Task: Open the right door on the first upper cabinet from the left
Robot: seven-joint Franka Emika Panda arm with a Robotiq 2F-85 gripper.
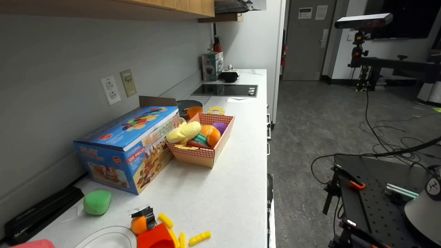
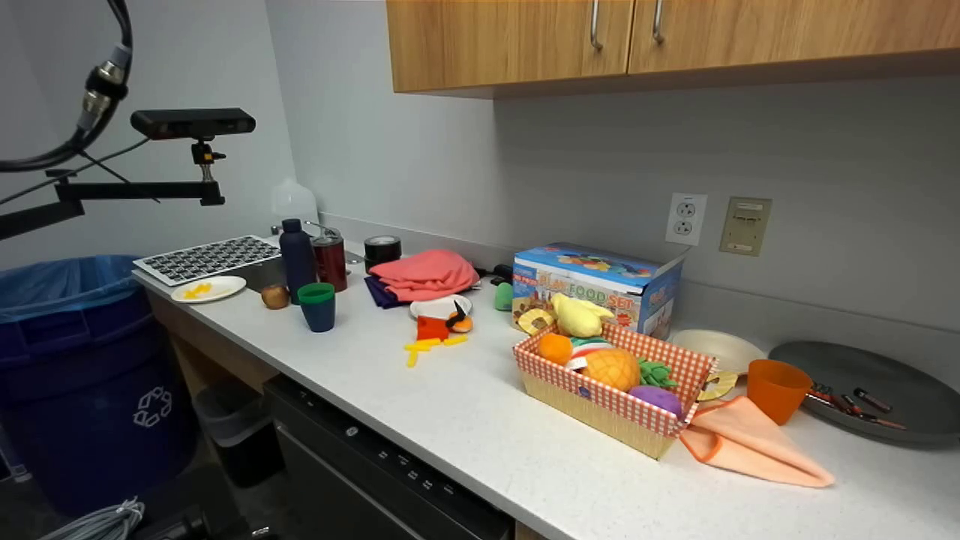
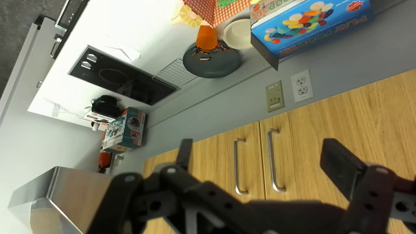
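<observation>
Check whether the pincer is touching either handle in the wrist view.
Apart: the wrist view shows the pincer open, with bare wood between its fingers and both handles.

You see light-brown wood grain on the right door (image 2: pixel 795 31), black on your pincer (image 3: pixel 260 157), white on the table (image 2: pixel 465 405), red-and-white check lining the tan basket (image 2: pixel 589 415), blue on the play-food box (image 1: pixel 127 144), orange on the cup (image 2: pixel 776 390).

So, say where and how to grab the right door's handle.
On the right door, take the silver bar handle midway, from straight in front, the hand closing sideways. The bar runs upright and bends in to the door only at its ends, likely leaving gripping room.
</observation>
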